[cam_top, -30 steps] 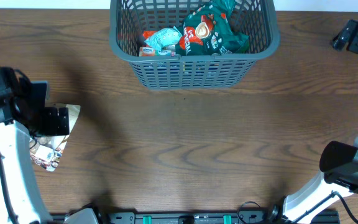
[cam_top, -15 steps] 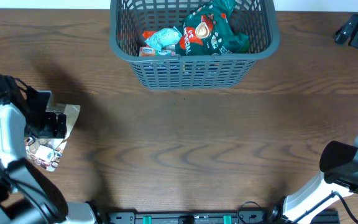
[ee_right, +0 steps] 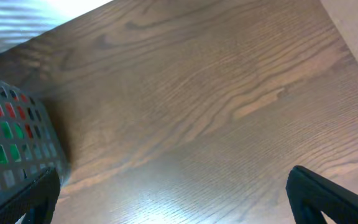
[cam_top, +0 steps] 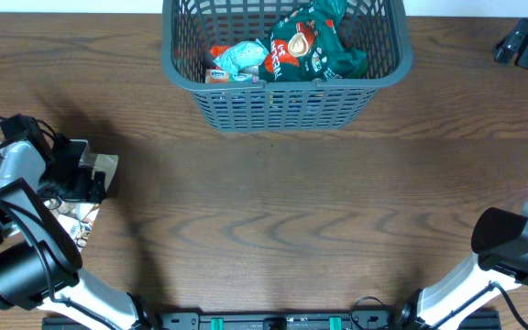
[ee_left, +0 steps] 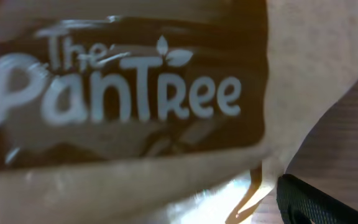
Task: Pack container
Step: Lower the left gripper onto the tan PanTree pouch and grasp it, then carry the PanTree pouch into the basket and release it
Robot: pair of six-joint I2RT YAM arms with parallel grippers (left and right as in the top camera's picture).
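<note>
The container (cam_top: 282, 108), a dark grey lattice basket, stands at the table's far middle. It holds a green snack pack (cam_top: 312, 46), a light blue pack (cam_top: 241, 57) and an orange one (cam_top: 216, 53). At the left edge a beige and brown snack pack (cam_top: 88, 218) lies flat, with my left gripper (cam_top: 86, 176) low over its upper end. In the left wrist view that pack (ee_left: 135, 106) fills the frame, lettered "The PanTree", and only one finger (ee_left: 325, 202) shows. My right gripper (cam_top: 524, 44) hangs open at the far right, its fingers (ee_right: 334, 199) wide apart over bare wood.
The basket's corner (ee_right: 11, 140) shows at the left of the right wrist view. The right arm's base (cam_top: 511, 243) stands at the near right. The left arm's body (cam_top: 16, 266) fills the near left corner. A black rail (cam_top: 273, 321) runs along the front edge.
The left arm has folded lower and turned over the beige pack, with its gripper staying at the pack's upper end. The right gripper has shifted slightly towards the far edge.
</note>
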